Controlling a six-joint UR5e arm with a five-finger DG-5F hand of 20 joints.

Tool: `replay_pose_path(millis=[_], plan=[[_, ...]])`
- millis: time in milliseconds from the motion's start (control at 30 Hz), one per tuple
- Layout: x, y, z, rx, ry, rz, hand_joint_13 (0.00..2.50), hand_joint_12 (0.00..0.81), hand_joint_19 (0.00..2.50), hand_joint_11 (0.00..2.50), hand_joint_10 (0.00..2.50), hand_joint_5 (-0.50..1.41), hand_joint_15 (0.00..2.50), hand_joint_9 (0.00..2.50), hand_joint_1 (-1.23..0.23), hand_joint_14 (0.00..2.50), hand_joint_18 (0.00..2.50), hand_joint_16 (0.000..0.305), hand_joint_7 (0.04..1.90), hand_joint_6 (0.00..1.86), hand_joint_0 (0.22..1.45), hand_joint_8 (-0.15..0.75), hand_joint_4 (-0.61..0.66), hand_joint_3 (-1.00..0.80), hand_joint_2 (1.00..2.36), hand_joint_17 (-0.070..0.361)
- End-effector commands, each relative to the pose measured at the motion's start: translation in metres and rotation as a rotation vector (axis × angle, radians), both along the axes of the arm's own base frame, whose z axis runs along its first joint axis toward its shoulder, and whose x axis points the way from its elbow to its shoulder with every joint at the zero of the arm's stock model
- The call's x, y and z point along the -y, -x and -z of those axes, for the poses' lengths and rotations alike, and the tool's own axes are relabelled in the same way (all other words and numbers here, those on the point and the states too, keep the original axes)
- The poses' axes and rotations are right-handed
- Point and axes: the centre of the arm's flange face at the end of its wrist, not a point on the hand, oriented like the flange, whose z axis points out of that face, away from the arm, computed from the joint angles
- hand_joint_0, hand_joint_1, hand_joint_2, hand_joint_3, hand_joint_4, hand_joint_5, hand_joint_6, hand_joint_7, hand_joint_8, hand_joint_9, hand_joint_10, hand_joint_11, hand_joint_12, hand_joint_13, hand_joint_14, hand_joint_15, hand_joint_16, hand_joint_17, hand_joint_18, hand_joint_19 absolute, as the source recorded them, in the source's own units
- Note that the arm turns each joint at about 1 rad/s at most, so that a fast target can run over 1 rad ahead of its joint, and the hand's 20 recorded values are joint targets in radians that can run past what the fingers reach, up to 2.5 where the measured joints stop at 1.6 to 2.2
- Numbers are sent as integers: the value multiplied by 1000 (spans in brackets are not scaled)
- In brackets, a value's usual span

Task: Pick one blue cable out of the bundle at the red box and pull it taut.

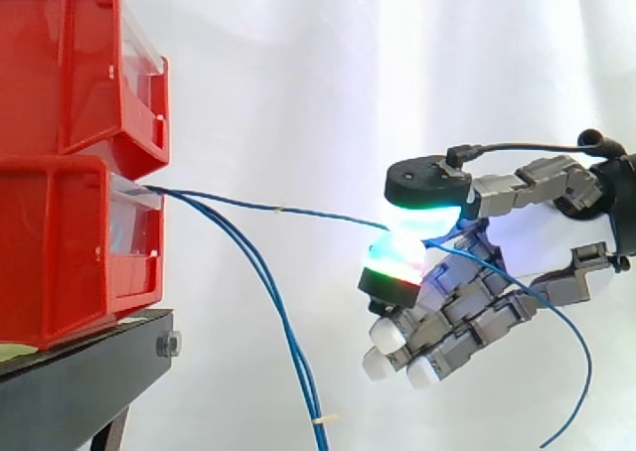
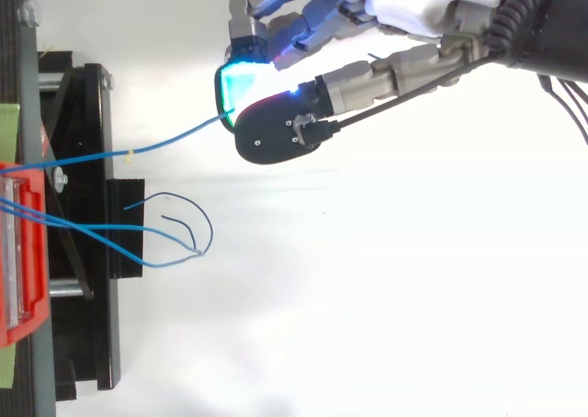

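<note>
Two red bins (image 1: 70,163) are stacked at the left on a black stand (image 1: 89,367). Several thin blue cables come out of the lower bin's front (image 2: 23,252). One blue cable (image 1: 288,211) runs nearly straight from the bin to my hand (image 1: 477,272), which sits to the right of the bins at mid height. The thumb and a fingertip, glowing green and cyan (image 2: 241,82), pinch this cable between them. Its free end loops down in front of the fingers. The other blue cables (image 1: 283,332) hang loosely down from the bin.
A white curtain is behind everything. In the top view the loose cables curl into a loop (image 2: 188,233) beside the black stand (image 2: 92,252). A small yellowish tie (image 1: 323,421) binds the hanging cables low down.
</note>
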Motion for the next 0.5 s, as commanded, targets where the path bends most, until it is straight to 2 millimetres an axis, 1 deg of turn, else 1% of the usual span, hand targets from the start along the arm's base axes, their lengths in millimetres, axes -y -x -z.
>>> replay_pose_path(millis=[0,467], plan=[[0,0,0,-1,0,0,428,395,258,353,9,-108,170,829,-833,7,492,57,1292,840,589,334,224,-99,1023,129],[0,0,0,-1,0,0,424,391,260,358,10,-108,168,830,-832,7,489,57,1285,840,590,332,229,-106,1022,128]])
